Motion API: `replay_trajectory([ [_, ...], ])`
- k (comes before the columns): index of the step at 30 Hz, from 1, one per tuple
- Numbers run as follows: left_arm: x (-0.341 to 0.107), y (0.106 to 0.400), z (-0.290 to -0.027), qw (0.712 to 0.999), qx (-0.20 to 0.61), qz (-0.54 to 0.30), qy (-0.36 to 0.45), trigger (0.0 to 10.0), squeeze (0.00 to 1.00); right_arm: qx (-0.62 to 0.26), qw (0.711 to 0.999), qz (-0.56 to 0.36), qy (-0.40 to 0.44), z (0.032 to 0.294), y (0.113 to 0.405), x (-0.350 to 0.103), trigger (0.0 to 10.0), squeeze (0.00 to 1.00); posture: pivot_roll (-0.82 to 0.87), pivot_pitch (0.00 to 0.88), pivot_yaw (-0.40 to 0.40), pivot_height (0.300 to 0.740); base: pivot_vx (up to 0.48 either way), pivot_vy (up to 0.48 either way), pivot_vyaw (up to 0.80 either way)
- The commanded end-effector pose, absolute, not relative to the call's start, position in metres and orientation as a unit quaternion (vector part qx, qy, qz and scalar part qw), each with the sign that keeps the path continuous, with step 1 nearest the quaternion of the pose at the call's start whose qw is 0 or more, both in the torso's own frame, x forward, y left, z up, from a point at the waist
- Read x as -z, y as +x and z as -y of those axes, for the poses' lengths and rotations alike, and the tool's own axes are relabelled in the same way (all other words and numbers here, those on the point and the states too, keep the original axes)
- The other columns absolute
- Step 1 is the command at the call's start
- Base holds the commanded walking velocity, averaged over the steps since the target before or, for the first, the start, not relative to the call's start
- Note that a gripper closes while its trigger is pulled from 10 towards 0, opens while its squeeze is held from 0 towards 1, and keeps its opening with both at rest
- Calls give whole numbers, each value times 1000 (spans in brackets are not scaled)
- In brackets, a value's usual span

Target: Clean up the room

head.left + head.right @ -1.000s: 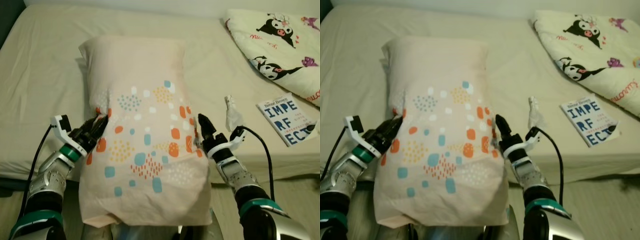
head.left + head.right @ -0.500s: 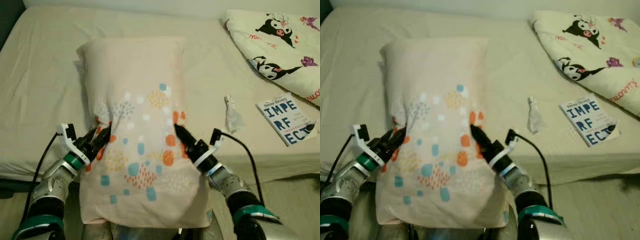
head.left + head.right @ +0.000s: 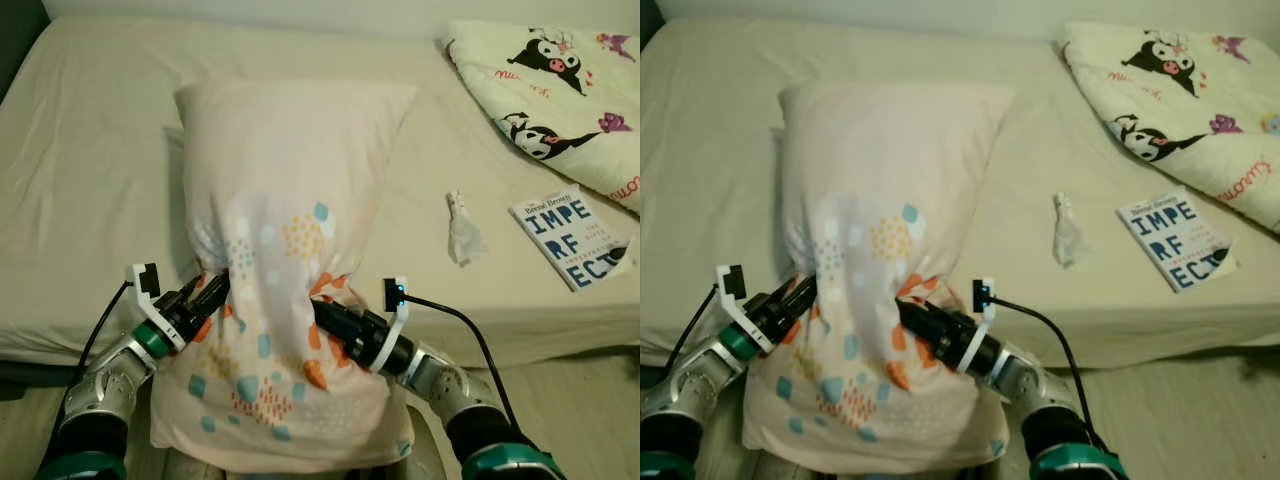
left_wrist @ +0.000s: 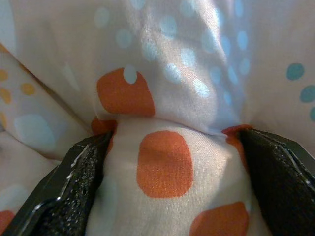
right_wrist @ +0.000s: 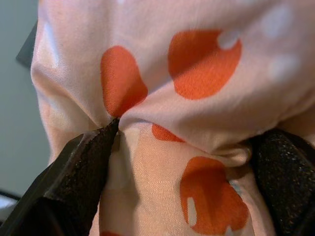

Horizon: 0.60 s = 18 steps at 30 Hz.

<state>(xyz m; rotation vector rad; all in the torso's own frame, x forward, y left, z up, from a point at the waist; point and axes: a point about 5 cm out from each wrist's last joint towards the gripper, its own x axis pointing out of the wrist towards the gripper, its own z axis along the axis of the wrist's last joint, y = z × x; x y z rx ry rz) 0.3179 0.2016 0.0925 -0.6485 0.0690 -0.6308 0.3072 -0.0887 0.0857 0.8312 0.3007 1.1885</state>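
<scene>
Step in hand, as I read it: lifting the pillow [image 3: 290, 270] to set it in place on the bed [image 3: 90, 200]. Left claw [image 3: 212, 297] pinches a fold of the case at the pillow's left edge, fingers clamped on fabric in the left wrist view. Pillow stands on end at the bed's near edge, top half leaning over the mattress, lower half hanging below the mattress edge; squeezed in at the waist where both claws bite. Case pale peach, printed with orange, teal and white patches; soft, sagging. Right claw [image 3: 322, 312] is pushed in from the right, closed on a bunched fold. Further right on the bed: a crumpled tissue [image 3: 463, 230], a book [image 3: 575, 238], a cartoon-print quilt [image 3: 560, 90]. Next move likely calls for carrying it forward and laying it flat, both grips held evenly.
</scene>
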Motion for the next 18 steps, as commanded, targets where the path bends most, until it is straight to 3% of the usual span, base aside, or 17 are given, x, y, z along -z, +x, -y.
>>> replay_trajectory([
  [1, -79, 311, -178, 879, 343, -74, -323, 2902, 0, -582, 701, -182, 369, 68, 293, -76, 4314, 0, 180, 157, -63, 565, 0, 0, 0],
  [4, -79, 311, -179, 881, 341, -72, -321, 2902, 0, -583, 703, -188, 361, 67, 292, -76, 4314, 0, 180, 157, -63, 565, 0, 0, 0],
  [5, -79, 309, -179, 880, 342, -70, -322, 0, 0, -580, 710, -195, 347, 66, 292, -74, 0, 0, 180, 152, -66, 565, 0, 0, 0],
  [18, -79, 303, -180, 876, 341, -63, -336, 0, 0, -574, 722, -205, 326, 68, 295, -73, 0, 0, 182, 138, -73, 565, 0, 0, 0],
])
